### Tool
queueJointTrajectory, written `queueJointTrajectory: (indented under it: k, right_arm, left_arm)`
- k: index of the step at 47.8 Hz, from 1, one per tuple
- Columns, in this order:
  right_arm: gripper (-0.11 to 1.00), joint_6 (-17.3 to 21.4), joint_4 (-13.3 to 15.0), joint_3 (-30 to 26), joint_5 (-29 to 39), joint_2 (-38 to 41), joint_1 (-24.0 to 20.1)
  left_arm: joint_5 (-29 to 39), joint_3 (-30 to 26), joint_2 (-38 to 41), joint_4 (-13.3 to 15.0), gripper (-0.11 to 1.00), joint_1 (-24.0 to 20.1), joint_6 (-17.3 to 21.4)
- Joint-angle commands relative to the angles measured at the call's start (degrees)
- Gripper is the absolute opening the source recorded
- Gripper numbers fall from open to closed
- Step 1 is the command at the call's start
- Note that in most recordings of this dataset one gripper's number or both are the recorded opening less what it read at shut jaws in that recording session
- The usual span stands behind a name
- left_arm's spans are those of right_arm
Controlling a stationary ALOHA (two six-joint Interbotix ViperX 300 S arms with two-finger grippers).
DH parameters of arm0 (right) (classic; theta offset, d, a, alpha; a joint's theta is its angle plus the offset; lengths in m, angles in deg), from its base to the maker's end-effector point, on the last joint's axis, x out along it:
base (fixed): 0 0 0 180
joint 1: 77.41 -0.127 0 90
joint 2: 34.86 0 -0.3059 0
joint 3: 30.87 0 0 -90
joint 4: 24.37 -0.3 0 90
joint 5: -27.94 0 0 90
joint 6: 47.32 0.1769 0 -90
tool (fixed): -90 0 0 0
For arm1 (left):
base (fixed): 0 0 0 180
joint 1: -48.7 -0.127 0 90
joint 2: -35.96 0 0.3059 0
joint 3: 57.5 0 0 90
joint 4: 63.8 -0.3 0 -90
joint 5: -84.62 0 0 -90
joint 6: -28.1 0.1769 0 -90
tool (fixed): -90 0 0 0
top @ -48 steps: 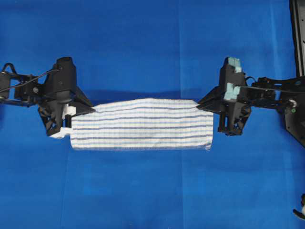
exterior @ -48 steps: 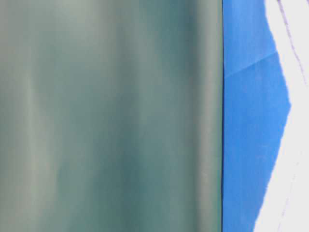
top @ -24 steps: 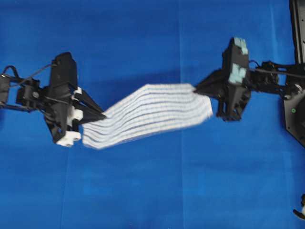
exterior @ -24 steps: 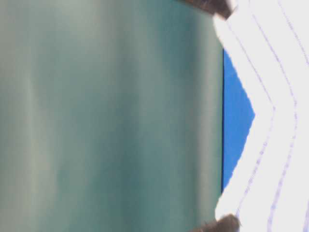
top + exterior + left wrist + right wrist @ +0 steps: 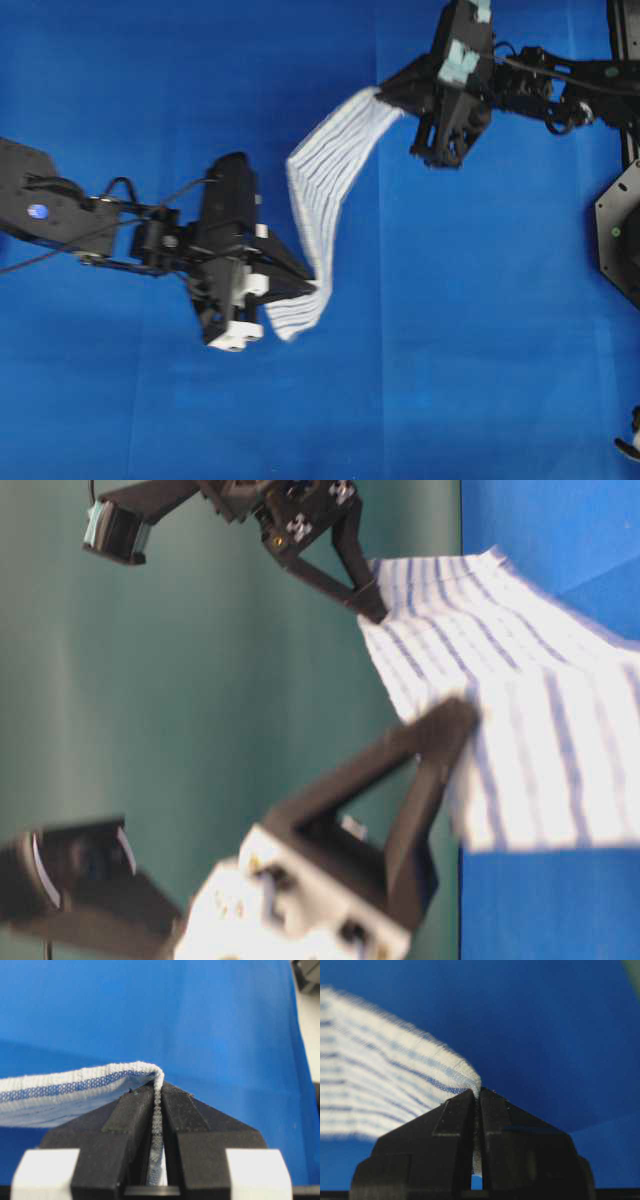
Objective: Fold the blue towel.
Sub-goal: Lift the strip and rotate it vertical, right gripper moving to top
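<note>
Between both arms: blue-striped white towel (image 5: 325, 180) stretched, each end pinched in closed left fingers (image 5: 135, 1110), right fingers (image 5: 457, 1115).

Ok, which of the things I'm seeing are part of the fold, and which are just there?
Part of the job:
- rectangular white woven towel with thin blue stripes
- left gripper, fingers shut on one towel corner
- right gripper, fingers shut on another corner

Just there:
- plain solid-blue sheet covering the table
- black metal frame at the right edge

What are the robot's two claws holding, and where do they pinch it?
Both pinch the blue-striped white towel: the left gripper its lower end, the right gripper its upper end.
</note>
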State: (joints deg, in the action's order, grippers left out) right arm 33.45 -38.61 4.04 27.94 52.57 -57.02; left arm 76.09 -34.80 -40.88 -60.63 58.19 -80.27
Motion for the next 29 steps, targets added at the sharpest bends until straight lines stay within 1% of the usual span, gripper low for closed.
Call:
queueJointTrajectory:
  k: [1, 12, 18, 25, 29]
  right_arm:
    - [0.03, -0.1, 1.0, -2.1, 0.0, -0.4, 1.7]
    - [0.03, -0.1, 2.2, -2.4, 0.9, -1.0, 4.9]
    - [0.03, -0.1, 2.7, -2.0, 1.8, -1.5, 5.5]
    - [0.03, -0.1, 3.4, -2.1, 2.2, -1.5, 5.8]
    - [0.03, -0.1, 3.9, -2.4, 2.1, -1.1, 6.1]
  left_arm:
    - [-1.4, -4.8, 2.2, 0.1, 0.03, 0.1, 0.4]
    - [-4.2, -13.1, 8.3, -0.2, 0.03, -0.6, 1.1]
    - [-4.7, -16.4, 11.5, -0.2, 0.03, -1.3, 1.2]
    - [-6.5, -18.8, 14.2, -0.2, 0.03, -1.7, 1.2]
    - [-7.9, -18.9, 15.2, -0.1, 0.03, -1.7, 1.1]
